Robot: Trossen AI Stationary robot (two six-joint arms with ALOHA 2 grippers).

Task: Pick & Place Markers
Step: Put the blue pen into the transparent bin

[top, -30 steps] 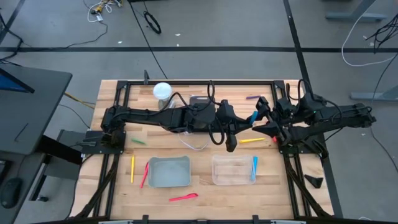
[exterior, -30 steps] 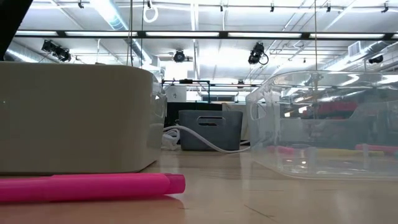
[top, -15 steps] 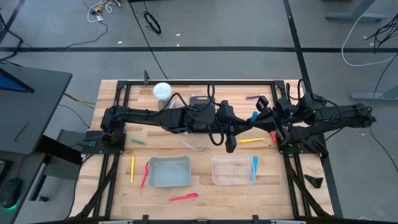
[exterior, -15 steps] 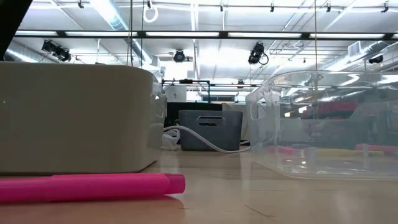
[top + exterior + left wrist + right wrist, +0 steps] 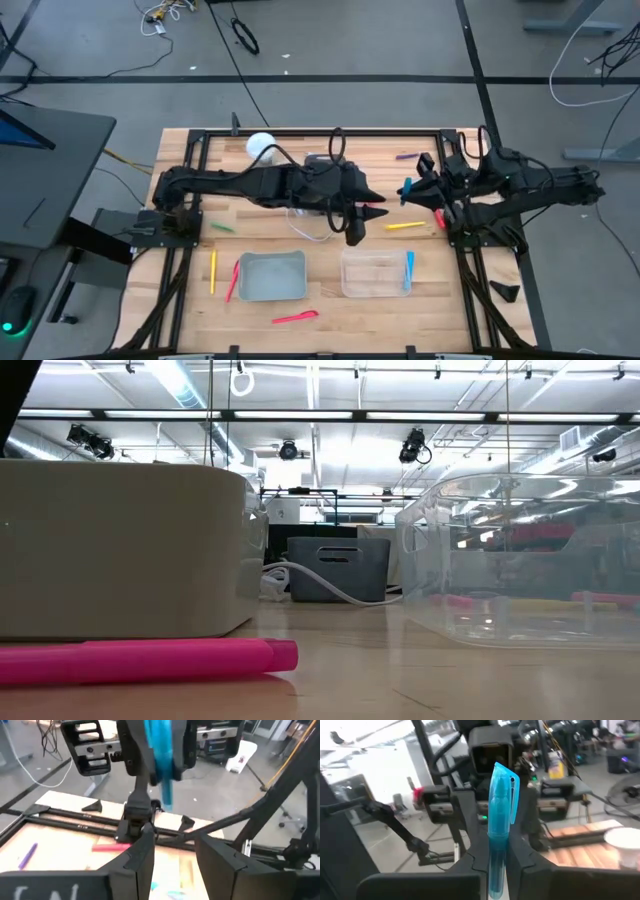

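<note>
I've just passed the blue marker (image 5: 499, 827) across: the right gripper (image 5: 408, 190) now has its fingers clamped on it, above the table (image 5: 180, 150) toward the right edge, while the left gripper (image 5: 385, 212) has let go, fingers parted, and pulled back toward the middle. Next comes the clear bin (image 5: 373, 272) near the front edge, I think. The path there looks open, though a yellow marker (image 5: 405, 226) lies between.

Three bins: two grey (image 5: 272, 276), one clear (image 5: 375, 272). Roughly ten markers, counting small ones unsurely: two blue, two yellow, three pink or red, one purple, one green.
</note>
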